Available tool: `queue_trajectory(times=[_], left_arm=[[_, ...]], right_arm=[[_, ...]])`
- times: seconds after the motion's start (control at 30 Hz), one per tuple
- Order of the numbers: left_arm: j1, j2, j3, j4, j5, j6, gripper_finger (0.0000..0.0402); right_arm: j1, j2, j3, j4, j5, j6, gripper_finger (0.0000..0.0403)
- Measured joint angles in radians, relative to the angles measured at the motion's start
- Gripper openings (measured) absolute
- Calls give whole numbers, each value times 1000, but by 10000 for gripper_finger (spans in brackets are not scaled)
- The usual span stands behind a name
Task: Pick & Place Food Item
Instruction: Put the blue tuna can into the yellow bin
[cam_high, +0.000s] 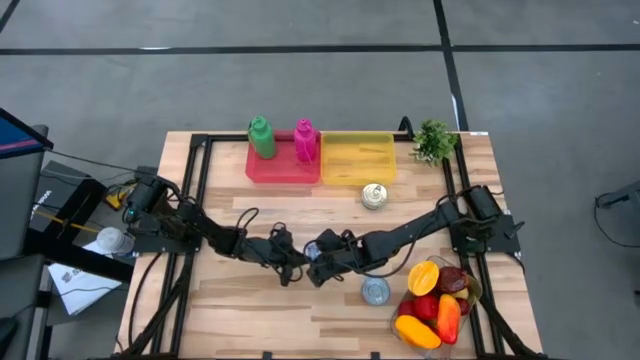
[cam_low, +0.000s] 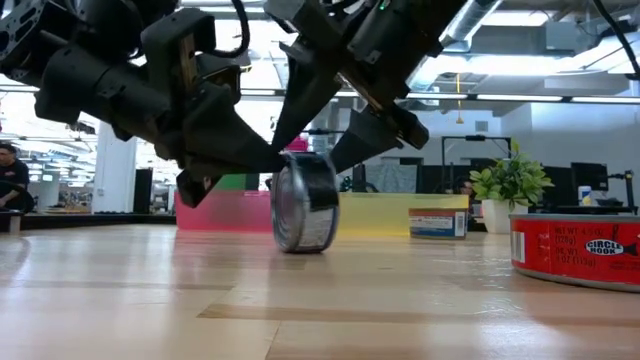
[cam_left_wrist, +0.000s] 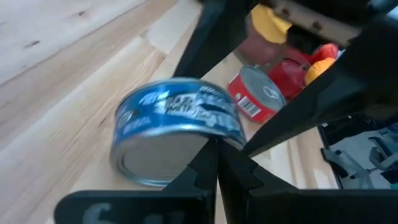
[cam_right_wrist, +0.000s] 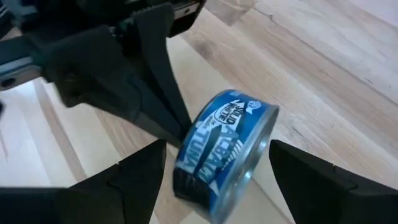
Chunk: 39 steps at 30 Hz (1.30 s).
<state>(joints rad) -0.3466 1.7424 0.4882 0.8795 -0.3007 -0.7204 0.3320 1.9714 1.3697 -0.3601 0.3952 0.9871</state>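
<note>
Looking straight down, the high view has both arms reaching to mid-table, the left gripper (cam_high: 296, 268) and the right gripper (cam_high: 322, 262) meeting tip to tip over the wood. A red-labelled can (cam_high: 375, 291) stands near a bowl of plastic fruit (cam_high: 436, 300); another can (cam_high: 374, 195) sits near the yellow bin (cam_high: 357, 158) and the red bin (cam_high: 282, 166) holding two bottles.

From table height, a blue tuna can (cam_low: 305, 202) stands on its edge on the table (cam_low: 300, 310), dark fingers reaching to it from both sides.

On the left wrist camera, the left fingers (cam_left_wrist: 231, 175) are drawn together, tips touching the tuna can's (cam_left_wrist: 176, 130) rim.

On the right wrist camera, the right fingers (cam_right_wrist: 314, 180) are spread wide on either side of the tuna can (cam_right_wrist: 225, 152), not clamping it.
</note>
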Motion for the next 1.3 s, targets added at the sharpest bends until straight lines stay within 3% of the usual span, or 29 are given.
queue_trajectory(times=[0.3,0.43,0.6,0.77,1.03,1.3], left_arm=[[0,-2,11,-45,21,35,0],[0,-2,10,-61,21,35,0],[0,-11,7,-78,42,35,0],[0,-93,7,-158,57,40,0],[0,-372,6,-377,43,93,0],[0,-586,6,-425,34,115,0]], right_arm=[[-6,70,6,-5,-84,-6,275],[-6,53,7,-19,-84,-23,234],[-6,51,9,-37,-96,-35,128],[-3,28,5,-38,-137,-115,130],[-4,-297,-2,-68,-88,-244,130],[-27,-652,-1,54,-252,-452,130]])
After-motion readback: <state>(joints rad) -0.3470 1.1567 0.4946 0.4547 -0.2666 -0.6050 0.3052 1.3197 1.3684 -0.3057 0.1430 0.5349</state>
